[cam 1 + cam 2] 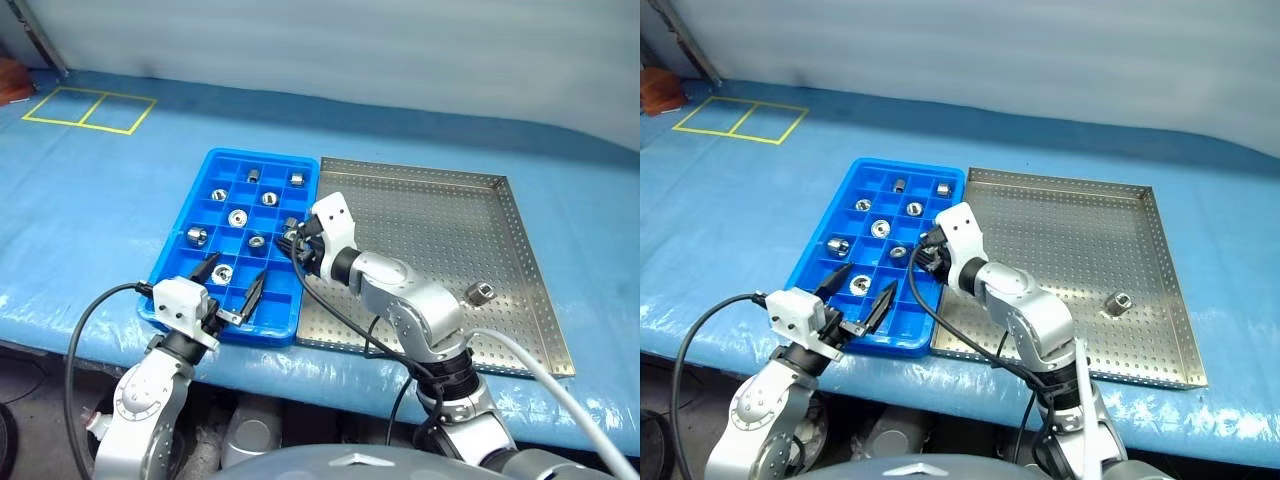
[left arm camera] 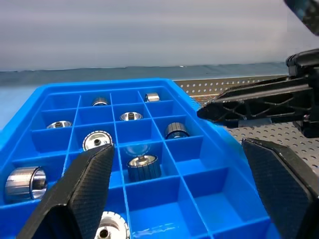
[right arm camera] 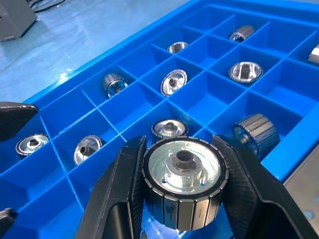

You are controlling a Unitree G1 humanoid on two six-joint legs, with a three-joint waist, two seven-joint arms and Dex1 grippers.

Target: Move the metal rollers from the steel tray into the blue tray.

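Observation:
The blue tray [image 1: 262,156] lies left of the steel tray [image 1: 430,215], the two side by side. Several metal rollers [image 1: 238,217] sit in the blue tray's compartments. One roller [image 1: 480,292] lies on the steel tray near its right rim. My right gripper [image 1: 293,240] hangs over the blue tray's right-hand columns. It is shut on a ribbed silver roller [image 3: 183,181], which sits just above the compartments. My left gripper [image 1: 238,266] stands open over the blue tray's near end, with nothing between its fingers [image 2: 84,189].
The pale blue table cover [image 1: 100,220] spreads around both trays. Yellow tape squares [image 1: 90,108] mark the far left corner. The table's front edge runs just below the trays. Black cables [image 1: 85,330] trail from both wrists.

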